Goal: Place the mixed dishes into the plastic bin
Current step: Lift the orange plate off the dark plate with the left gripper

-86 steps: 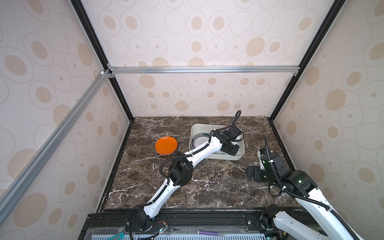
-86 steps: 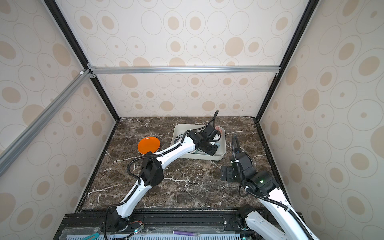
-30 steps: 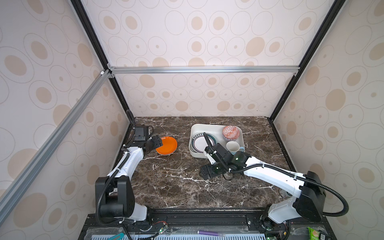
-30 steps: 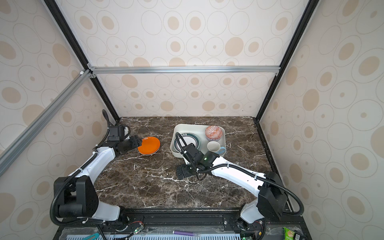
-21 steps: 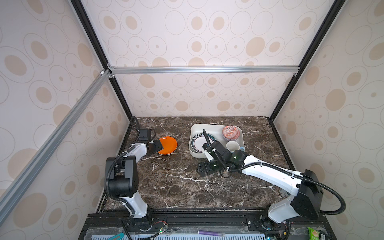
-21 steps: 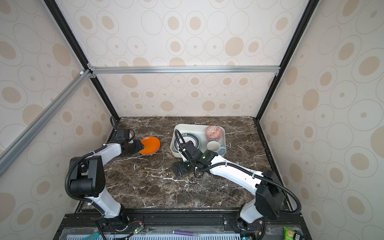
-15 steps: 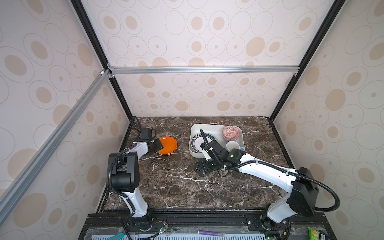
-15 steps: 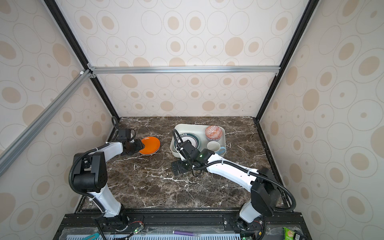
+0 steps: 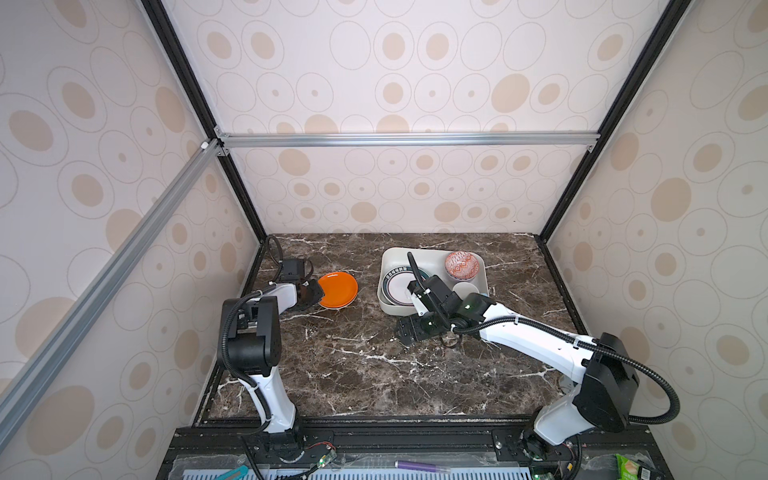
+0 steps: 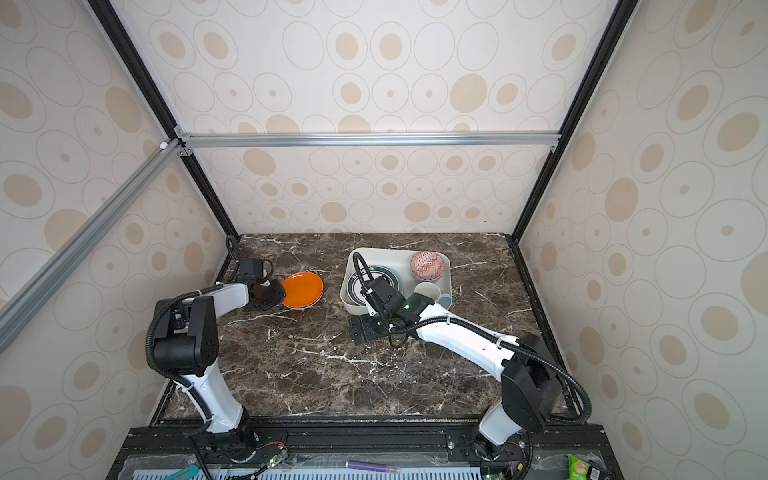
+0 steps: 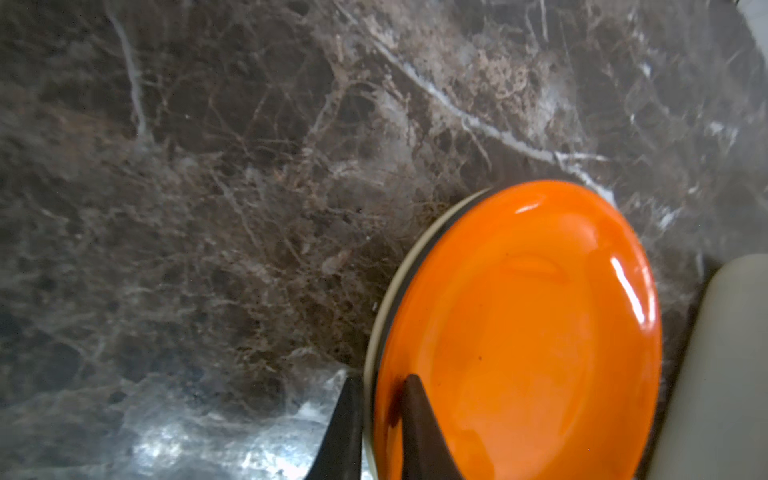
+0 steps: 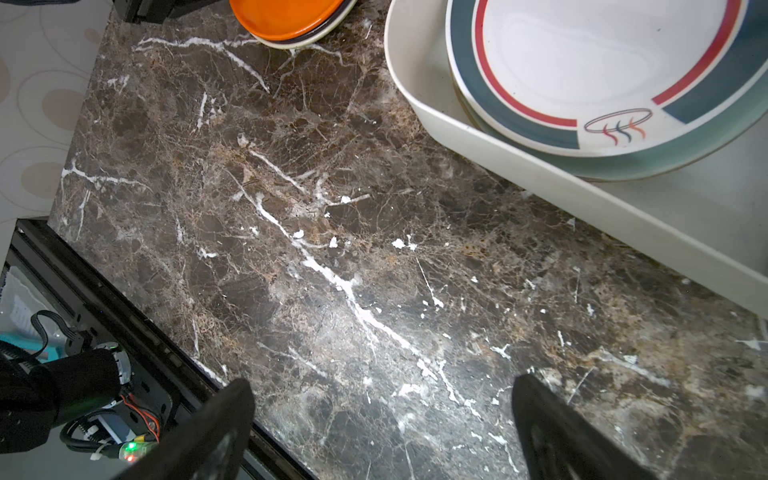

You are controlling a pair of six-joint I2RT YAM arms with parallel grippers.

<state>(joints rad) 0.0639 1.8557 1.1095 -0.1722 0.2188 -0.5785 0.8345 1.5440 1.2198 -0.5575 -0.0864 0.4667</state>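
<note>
Left hand [image 11: 382,379] pinching rim, orange plate [image 11: 519,332] flat

Lower plates [image 12: 299,40] under orange plate [image 12: 286,14]: rim slivers only, no. unclear. Mug [image 10: 428,290] in bin [image 10: 345,296] partly behind right arm [image 10: 457,332]. Left claw [image 11: 379,384] cut by frame edge.

No readable text; only a ringed three-wave emblem [image 12: 618,126] on the white plate [image 12: 582,62]

Bright, even light; glare streaks on orange plate [image 11: 519,332]; close-up marble [image 11: 208,208] softly blurred.
</note>
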